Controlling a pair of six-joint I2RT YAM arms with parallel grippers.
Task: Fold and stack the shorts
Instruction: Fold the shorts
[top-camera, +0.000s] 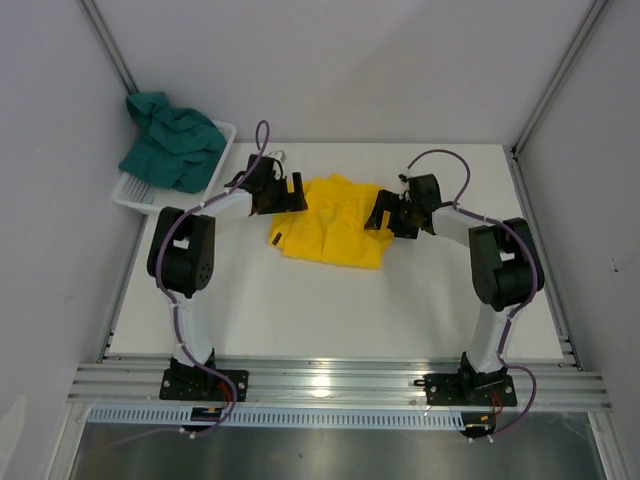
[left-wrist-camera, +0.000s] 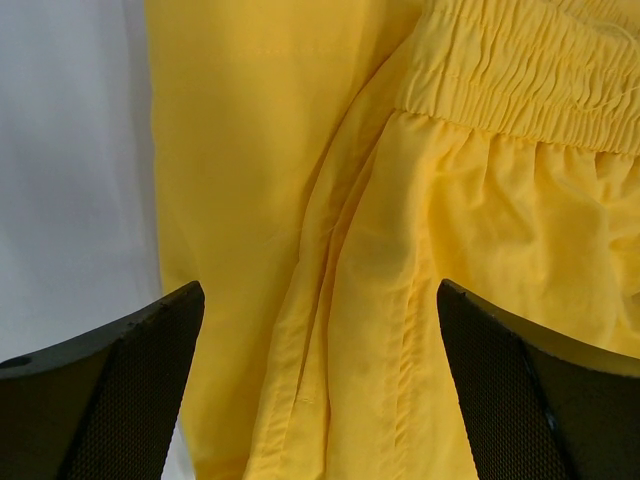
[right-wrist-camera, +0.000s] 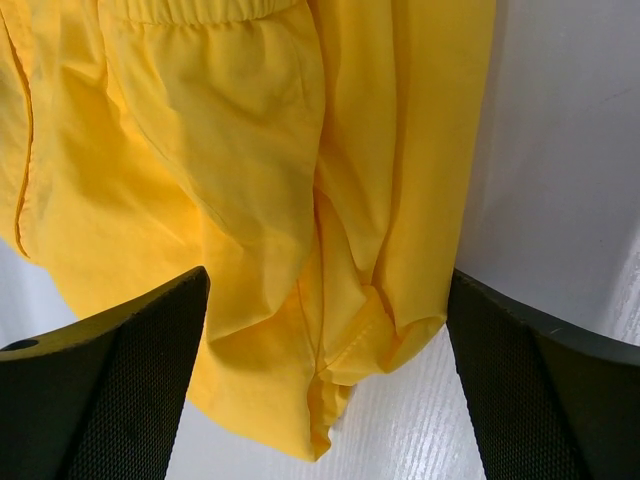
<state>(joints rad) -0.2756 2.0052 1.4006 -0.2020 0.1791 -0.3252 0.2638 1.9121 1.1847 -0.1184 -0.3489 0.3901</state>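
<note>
While the yellow shorts (top-camera: 335, 225) lie flat mid-tabletop (top-camera: 320, 310), my left hand (top-camera: 293, 194) and right hand (top-camera: 383, 215) hover spread at their sides. Thin, floppy, slippery: I'd pinch the side seams. Teal pair (top-camera: 172, 140) sits in the basket (top-camera: 135, 197), far left.

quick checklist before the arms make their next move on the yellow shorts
1. Left gripper open: ok, jaws wide apart above the yellow shorts, at their edge near the waistband.
2. Right gripper open: ok, jaws wide apart above the opposite edge, near the hem.
3. Fabric lying smooth: not ok, creases run down both sides and the hem corner is bunched.
4. Fingers touching the cloth: cannot tell from either wrist view.
5. Green shorts out of the way: ok, heaped in the basket at the far left corner, apart from the yellow pair.
6. Bare table in front of the yellow pair for folding: ok.
</note>
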